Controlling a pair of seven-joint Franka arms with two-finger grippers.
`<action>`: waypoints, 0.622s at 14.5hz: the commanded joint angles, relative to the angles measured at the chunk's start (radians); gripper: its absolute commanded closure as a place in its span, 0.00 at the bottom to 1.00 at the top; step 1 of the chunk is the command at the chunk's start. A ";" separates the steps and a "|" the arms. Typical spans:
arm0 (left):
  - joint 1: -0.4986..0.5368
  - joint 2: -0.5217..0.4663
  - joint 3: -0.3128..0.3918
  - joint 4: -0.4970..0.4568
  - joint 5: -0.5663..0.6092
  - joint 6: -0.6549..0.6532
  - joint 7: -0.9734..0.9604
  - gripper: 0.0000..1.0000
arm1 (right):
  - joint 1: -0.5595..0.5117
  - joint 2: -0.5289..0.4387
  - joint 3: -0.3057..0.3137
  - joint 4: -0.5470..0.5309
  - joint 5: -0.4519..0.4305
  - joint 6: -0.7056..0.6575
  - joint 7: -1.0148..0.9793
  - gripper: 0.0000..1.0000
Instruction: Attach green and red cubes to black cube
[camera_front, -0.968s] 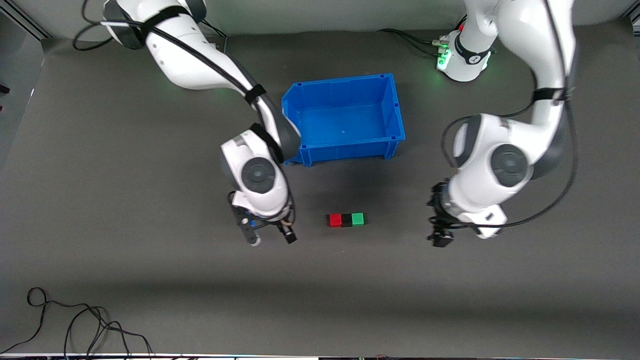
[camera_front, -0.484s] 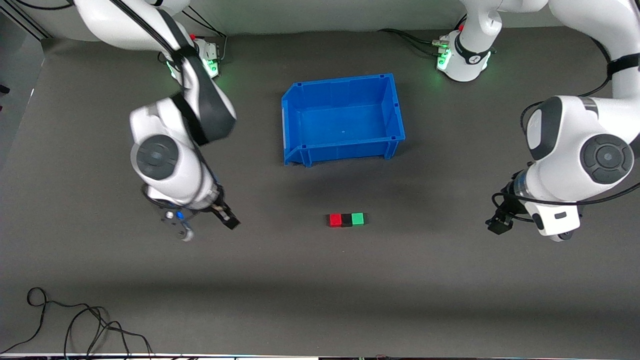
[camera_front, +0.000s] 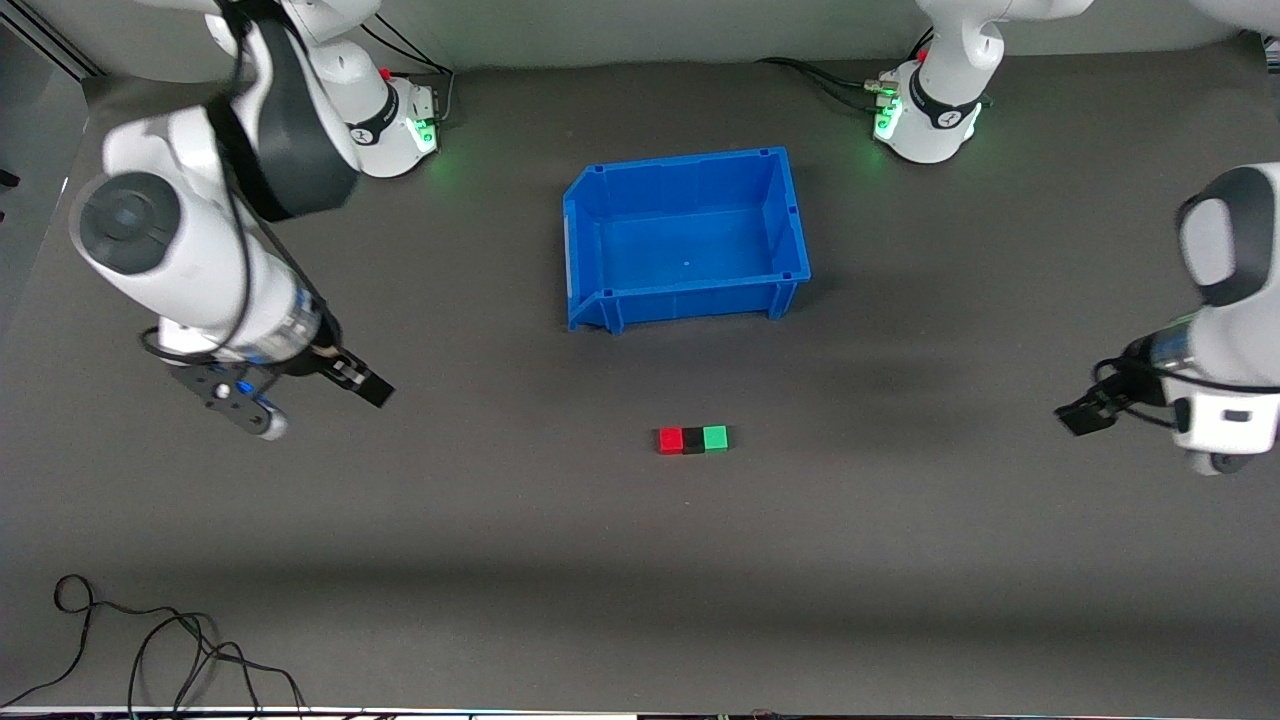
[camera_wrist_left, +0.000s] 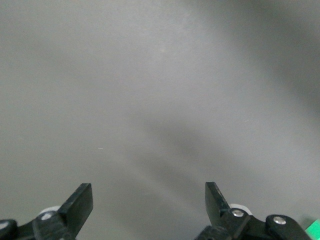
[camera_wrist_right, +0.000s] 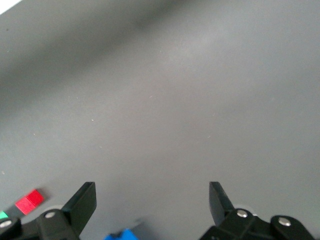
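Note:
The red cube, black cube and green cube lie touching in a row on the grey mat, black in the middle, nearer to the front camera than the blue bin. My right gripper is open and empty over the mat toward the right arm's end. Its wrist view shows the open gripper, the red cube and a sliver of the green cube. My left gripper is open and empty over the mat toward the left arm's end, as the left wrist view also shows.
An empty blue bin stands at mid-table, farther from the front camera than the cubes; a bit of the bin shows in the right wrist view. Loose black cables lie at the front edge toward the right arm's end.
Both arms have swung away from the row of cubes, each toward its own end of the table. The three cubes have not moved.

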 joint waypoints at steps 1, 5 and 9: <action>0.011 -0.057 -0.010 -0.016 -0.011 -0.043 0.076 0.00 | -0.094 -0.114 0.012 -0.088 -0.006 -0.009 -0.231 0.00; 0.025 -0.104 -0.013 -0.033 -0.086 0.042 0.060 0.00 | -0.322 -0.160 0.127 -0.083 -0.008 -0.051 -0.532 0.00; 0.020 -0.166 -0.020 -0.054 -0.092 0.105 0.220 0.00 | -0.401 -0.182 0.158 -0.039 -0.008 -0.090 -0.669 0.00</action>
